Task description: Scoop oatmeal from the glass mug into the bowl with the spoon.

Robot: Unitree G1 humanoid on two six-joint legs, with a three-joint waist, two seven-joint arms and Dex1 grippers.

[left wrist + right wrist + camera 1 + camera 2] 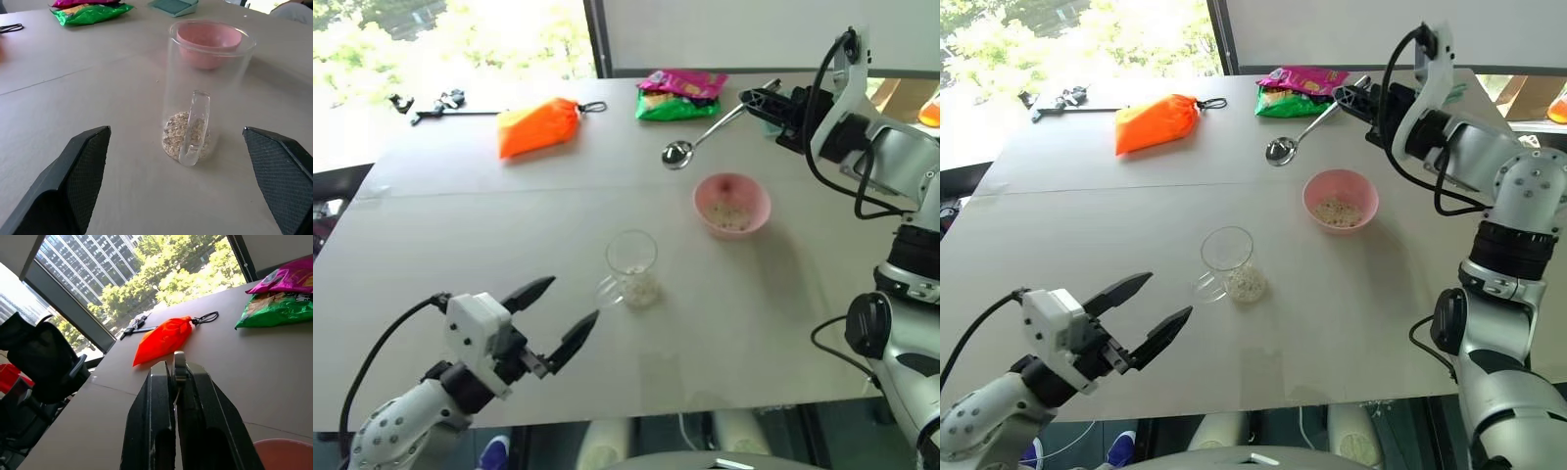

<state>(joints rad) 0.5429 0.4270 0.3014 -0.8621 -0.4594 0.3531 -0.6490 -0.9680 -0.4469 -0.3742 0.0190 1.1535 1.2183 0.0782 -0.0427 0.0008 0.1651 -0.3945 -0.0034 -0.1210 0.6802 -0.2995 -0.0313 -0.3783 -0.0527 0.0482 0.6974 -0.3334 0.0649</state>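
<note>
**A:** Two grippers, starting at the left: the left gripper (567, 310) hangs near the table's (431, 245) near edge with its black fingers spread wide and nothing between them. The small clear glass mug (632, 268) stands at its two o'clock, apart from it, with pale oatmeal flakes (639, 288) settled in the bottom and its handle turned toward that gripper.

**B:** I'd judge the glass rigid, slippery and breakable; steady it by the wall.

**A:** At two o'clock from the mug sits the shallow pink bowl (732, 205), a few flakes inside. The right gripper (762, 98) is clamped on the handle end of the slim silver spoon (700, 137).

**B:** Stiff and light, probably; a grip that far back may let it swing.
</note>
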